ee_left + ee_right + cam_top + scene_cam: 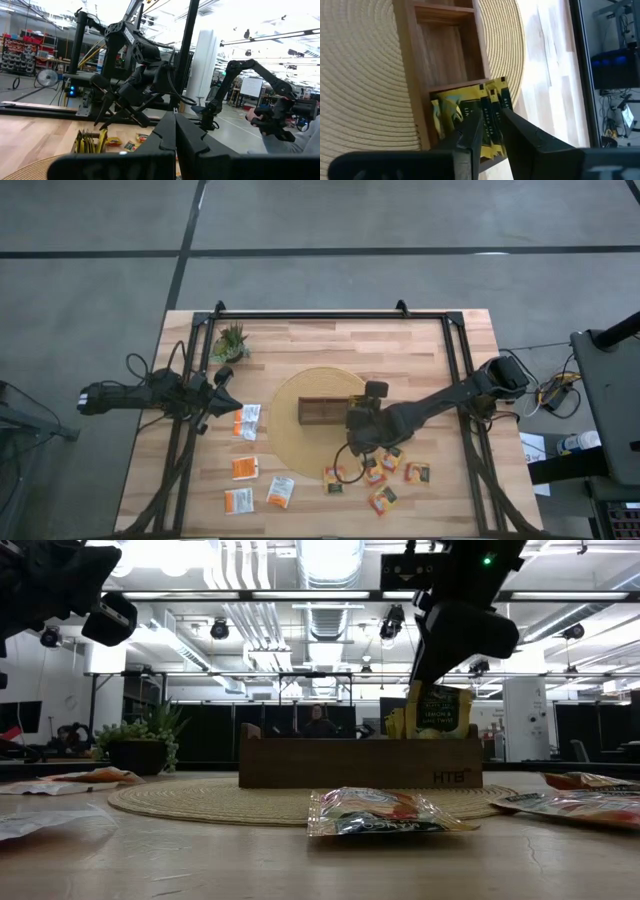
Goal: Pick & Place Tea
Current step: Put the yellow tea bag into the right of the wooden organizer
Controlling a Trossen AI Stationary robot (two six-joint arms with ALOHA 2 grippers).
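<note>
The dark wooden tray [322, 412] lies on a round woven mat [290, 442]. Yellow tea sachets [445, 712] stand upright in its right-hand end compartment. My right gripper [492, 122] reaches down over that compartment from the table's right and is still part open. The neighbouring compartment [447, 55] holds nothing. More tea lies flat on the table: white-and-orange sachets [246, 421] at the left, orange-brown and yellow ones [378, 474] near the front right. My left gripper [230, 402] waits shut at the left, above the table. My right gripper is at the dark top edge [491, 116] of a yellow sachet, its two fingers still apart. The fingers [472, 140] come slanting down from the table's right. The sachet stands upright, its lower part inside the tray's end compartment among the other yellow sachets.
A small green potted plant [230, 342] stands at the far left of the table. A black frame's rails [330, 314] run along the far edge and both sides. One sachet [385, 812] lies near the front edge, before the mat.
</note>
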